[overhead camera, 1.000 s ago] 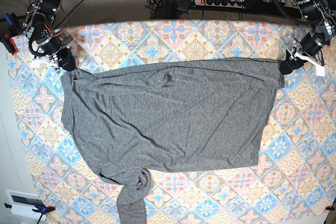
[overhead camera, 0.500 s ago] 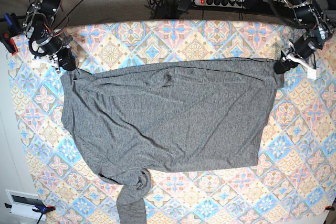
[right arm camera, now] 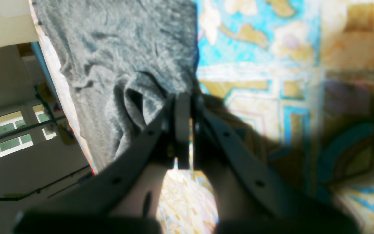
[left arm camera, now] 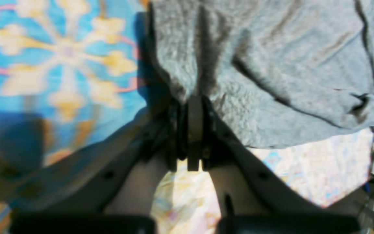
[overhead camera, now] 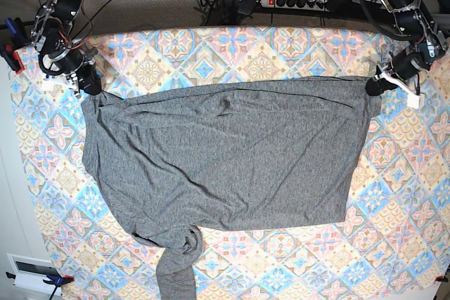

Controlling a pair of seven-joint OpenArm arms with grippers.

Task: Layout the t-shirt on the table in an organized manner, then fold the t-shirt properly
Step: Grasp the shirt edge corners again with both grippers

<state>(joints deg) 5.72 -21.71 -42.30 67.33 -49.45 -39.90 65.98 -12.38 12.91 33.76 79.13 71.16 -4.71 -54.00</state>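
We have the t-shirt (overhead camera: pixel 225 152) spread across the middle of the desk (overhead camera: pixel 281 47), one sleeve bunched and twisted at the near edge. Our left tool (overhead camera: pixel 373 87) is pinched closed on the far corner at that side, and our right tool (overhead camera: pixel 90 86) is likewise clamped on the opposite far corner. The knit looks light, soft and limp, so we judge it will drape, wrinkle and stretch when pulled. Holding it by the two corners seems right; keeping even tension between both should flatten it without dragging the cloth beneath.
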